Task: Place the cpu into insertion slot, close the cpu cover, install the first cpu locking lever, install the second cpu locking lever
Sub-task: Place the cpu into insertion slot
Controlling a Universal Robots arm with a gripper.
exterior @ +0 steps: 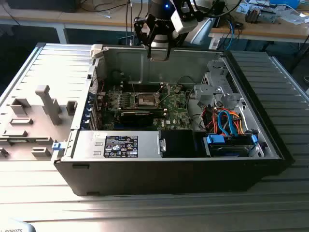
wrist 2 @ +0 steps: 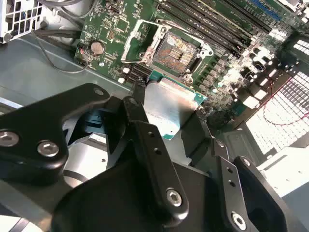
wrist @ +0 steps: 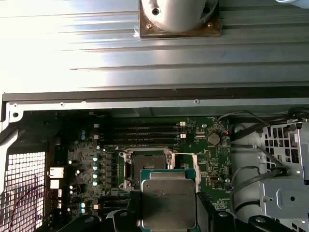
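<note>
slot (exterior: pixel 146 100) sits open on the board (exterior: pixel 176 108), cover (wrist 2: pixel 129 46) tipped up beside it, hand (exterior: pixel 158 52) pinching cpu (wrist: pixel 168 200) by two edges well above it; I'd keep chip level, corners squared to slot, no sliding across it

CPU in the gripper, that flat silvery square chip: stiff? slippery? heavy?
Probably rigid: the small flat square silvery-topped cpu sits flat while the black gripper pinches only two opposite edges. Its smooth metal top looks slippery, so it might pivot in that grip. Likely light: it looks thin, with a slim green rim.
</note>
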